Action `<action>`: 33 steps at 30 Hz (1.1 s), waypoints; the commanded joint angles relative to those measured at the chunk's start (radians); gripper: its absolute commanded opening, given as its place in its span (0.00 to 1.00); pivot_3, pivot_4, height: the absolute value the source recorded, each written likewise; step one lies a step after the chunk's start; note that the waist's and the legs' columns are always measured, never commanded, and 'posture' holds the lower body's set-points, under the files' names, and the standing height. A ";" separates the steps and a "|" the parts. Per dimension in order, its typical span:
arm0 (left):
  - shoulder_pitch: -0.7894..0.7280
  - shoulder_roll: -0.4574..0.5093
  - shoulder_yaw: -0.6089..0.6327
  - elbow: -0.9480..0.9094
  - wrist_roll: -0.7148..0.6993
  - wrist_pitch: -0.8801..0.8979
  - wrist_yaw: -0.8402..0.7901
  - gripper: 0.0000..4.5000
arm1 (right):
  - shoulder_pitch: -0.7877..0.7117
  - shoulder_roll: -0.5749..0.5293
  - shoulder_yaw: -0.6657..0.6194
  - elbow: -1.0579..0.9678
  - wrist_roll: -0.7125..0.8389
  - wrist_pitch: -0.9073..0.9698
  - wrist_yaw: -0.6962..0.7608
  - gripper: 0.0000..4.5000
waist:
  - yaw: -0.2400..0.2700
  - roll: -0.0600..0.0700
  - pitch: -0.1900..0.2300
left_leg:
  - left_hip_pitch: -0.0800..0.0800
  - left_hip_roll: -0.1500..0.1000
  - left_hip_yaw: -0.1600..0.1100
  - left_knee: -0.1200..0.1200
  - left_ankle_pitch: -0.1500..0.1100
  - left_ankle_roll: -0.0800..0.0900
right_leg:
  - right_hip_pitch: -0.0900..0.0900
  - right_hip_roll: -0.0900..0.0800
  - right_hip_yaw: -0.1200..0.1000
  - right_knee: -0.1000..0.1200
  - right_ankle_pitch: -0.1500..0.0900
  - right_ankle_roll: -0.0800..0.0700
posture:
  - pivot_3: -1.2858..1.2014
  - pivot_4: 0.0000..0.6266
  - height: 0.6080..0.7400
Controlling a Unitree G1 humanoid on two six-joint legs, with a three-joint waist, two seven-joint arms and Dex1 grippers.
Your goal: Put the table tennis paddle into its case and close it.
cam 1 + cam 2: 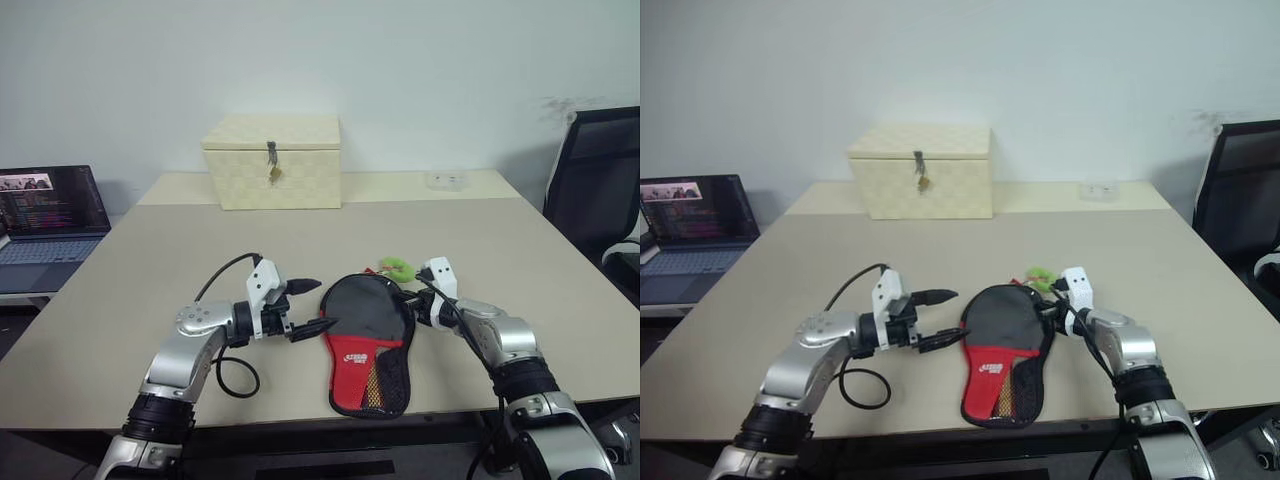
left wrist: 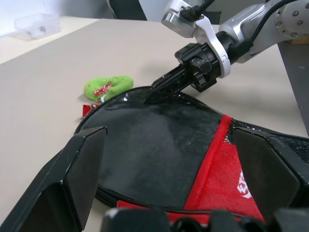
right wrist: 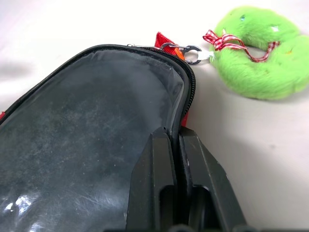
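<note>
My paddle case [image 1: 368, 345] lies flat on the table's near edge, round end away from me, narrow handle end toward me & slightly over the edge. Top of it is a glossy black panel, scuffed/dusty; below that a red panel w/ white logo, then black mesh pocket at the narrow end. Zip runs round the rim; it's open along the side by my right gripper, flap edge lifted a bit there. Zip pull sits at the far rounded end w/ a small metal ring. Can't tell if the table tennis paddle is inside.
</note>
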 commanded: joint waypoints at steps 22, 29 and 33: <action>-0.104 -0.081 -0.059 0.187 0.079 -0.171 0.033 1.00 | 0.137 -0.178 0.024 -0.432 0.025 0.244 0.131 0.83 | 0.026 0.001 0.001 | -0.001 -0.002 -0.001 0.000 0.000 0.000 | 0.000 -0.001 -0.001 -0.001 0.000 0.000 | 0.52 0.24 1.00; -0.191 -0.148 -0.100 0.376 0.140 -0.281 0.036 1.00 | 0.076 -0.216 -0.014 -0.393 0.024 0.199 0.114 0.99 | 0.026 0.003 0.002 | -0.001 -0.003 0.000 0.001 0.000 0.000 | 0.000 0.000 -0.001 -0.001 0.000 0.000 | 0.52 0.24 1.00; -0.233 -0.179 -0.119 0.486 0.183 -0.340 0.040 1.00 | 0.015 -0.182 -0.002 -0.293 -0.025 0.074 0.055 0.99 | 0.026 0.003 0.002 | -0.002 -0.003 0.001 0.001 0.000 0.000 | 0.000 0.000 -0.002 -0.001 0.000 0.000 | 0.52 0.24 1.00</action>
